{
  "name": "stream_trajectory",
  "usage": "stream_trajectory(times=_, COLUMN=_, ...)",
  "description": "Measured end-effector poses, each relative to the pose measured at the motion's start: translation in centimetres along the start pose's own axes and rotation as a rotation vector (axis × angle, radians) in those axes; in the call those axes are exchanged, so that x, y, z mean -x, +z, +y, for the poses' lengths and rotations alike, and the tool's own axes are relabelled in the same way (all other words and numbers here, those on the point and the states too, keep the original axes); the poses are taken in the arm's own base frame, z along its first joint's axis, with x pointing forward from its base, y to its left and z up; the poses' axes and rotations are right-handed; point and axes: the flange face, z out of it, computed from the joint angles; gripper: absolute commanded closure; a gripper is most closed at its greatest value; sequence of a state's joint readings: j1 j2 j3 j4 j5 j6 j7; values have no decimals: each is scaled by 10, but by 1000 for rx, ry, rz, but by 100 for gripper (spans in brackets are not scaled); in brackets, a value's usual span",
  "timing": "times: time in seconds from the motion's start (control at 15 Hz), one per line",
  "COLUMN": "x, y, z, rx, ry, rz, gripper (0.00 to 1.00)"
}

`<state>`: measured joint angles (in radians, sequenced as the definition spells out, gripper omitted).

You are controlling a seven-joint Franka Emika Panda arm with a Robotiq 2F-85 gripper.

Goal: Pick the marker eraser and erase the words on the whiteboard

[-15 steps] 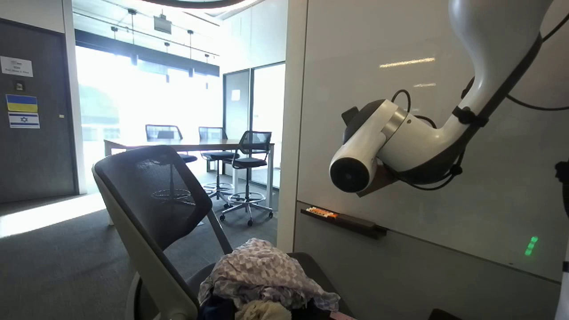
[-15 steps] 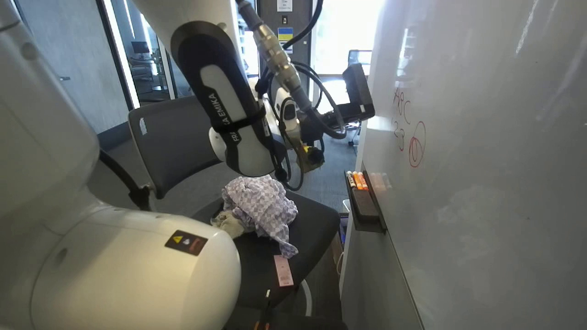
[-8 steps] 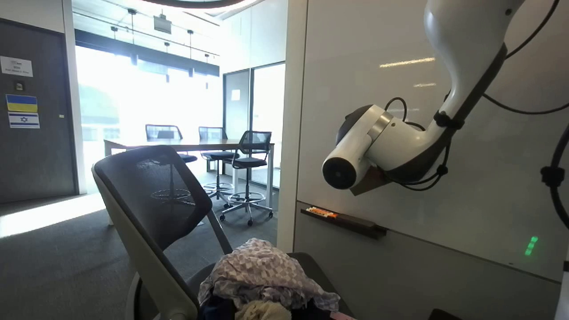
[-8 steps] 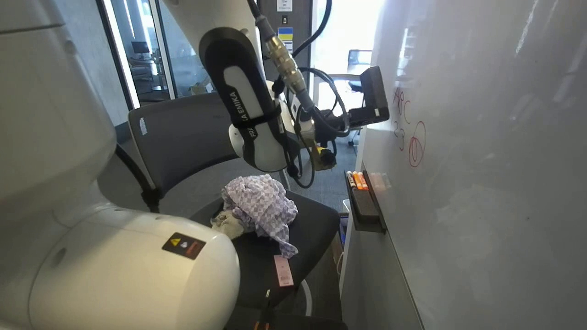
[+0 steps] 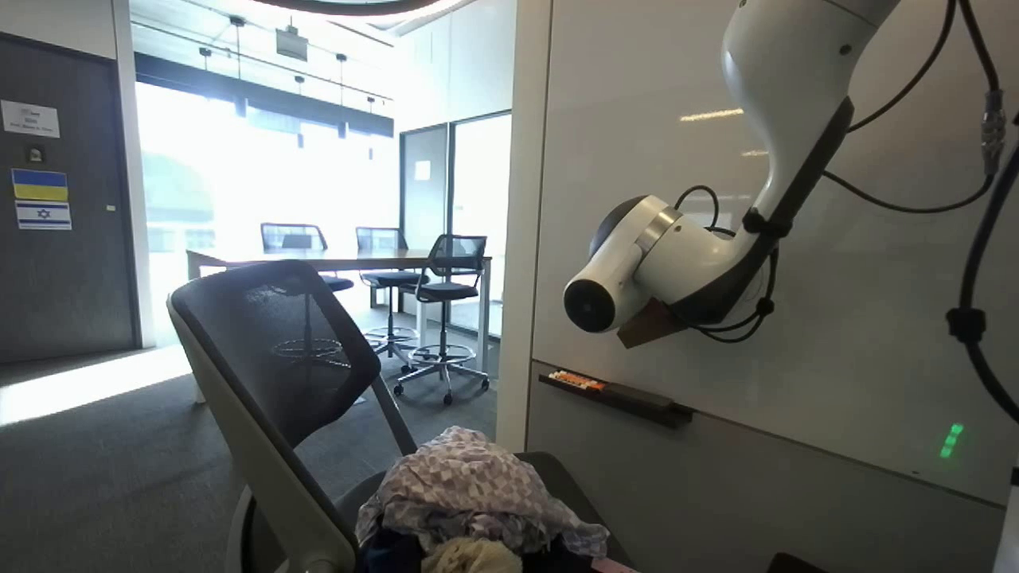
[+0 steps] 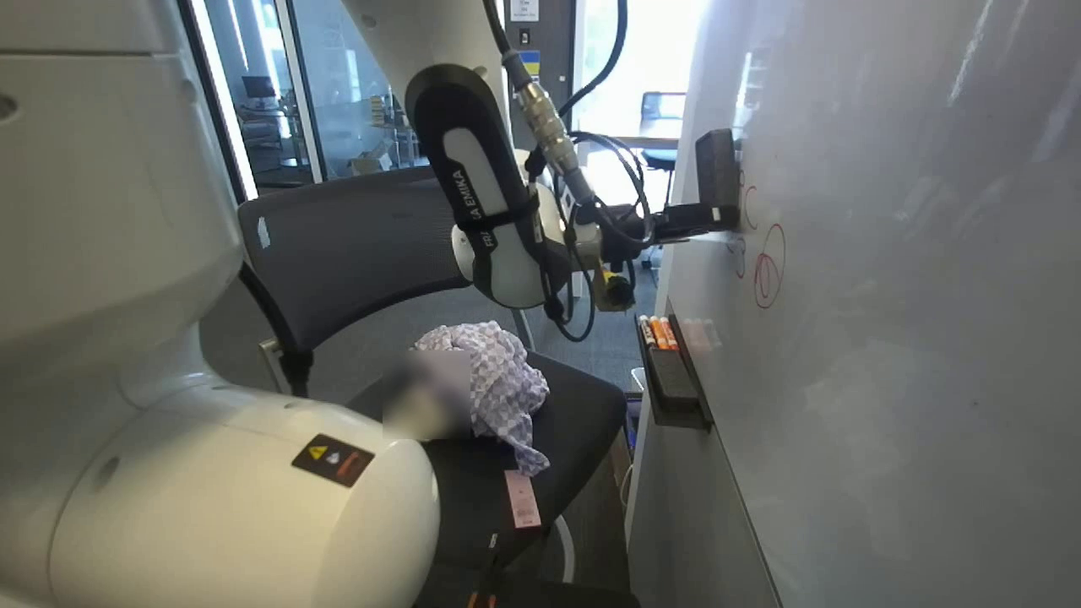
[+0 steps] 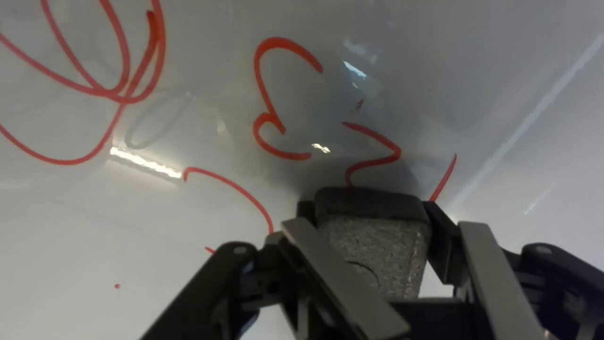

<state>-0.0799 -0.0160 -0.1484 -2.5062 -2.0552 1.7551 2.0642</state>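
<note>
Whiteboard (image 6: 895,363) runs along the wall here, glossy, light streaks on it. Robot arm (image 5: 784,87) is in front of the whiteboard, bent, low end turned toward its face. Table (image 5: 342,256) stands well past one end of the whiteboard, tall chairs (image 5: 446,291) around it. Office chair (image 5: 275,342) is in front of the whiteboard, nearer that same end. Checked cloth (image 5: 478,477) heaped on its seat, apart from the whiteboard. Dark ledge (image 6: 682,420) fixed at the whiteboard's lower edge. Words (image 7: 267,100) are on the whiteboard, above the ledge: red loops, a 3, other strokes, some partly covered. Gripper (image 7: 373,219) is right at the whiteboard, fingers clamped either side of the marker eraser (image 6: 718,169), so it has hold of it. That's a grey block with a black edge, near upright, over part of the words; can't tell if it touches the whiteboard. Dark block (image 6: 673,371) lies in the ledge below, mostly orange markers (image 6: 659,333) just beside it.
</note>
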Motion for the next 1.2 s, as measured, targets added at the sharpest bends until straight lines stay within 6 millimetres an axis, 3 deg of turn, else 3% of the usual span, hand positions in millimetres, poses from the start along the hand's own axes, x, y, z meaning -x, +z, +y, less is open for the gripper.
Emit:
stream_trajectory(times=0.73, x=-4, y=1, z=-18, rx=87, ry=83, rz=-152, gripper=67)
stream_trajectory(times=1.2, x=-6, y=7, z=-18, rx=112, ry=270, rz=-141, gripper=67)
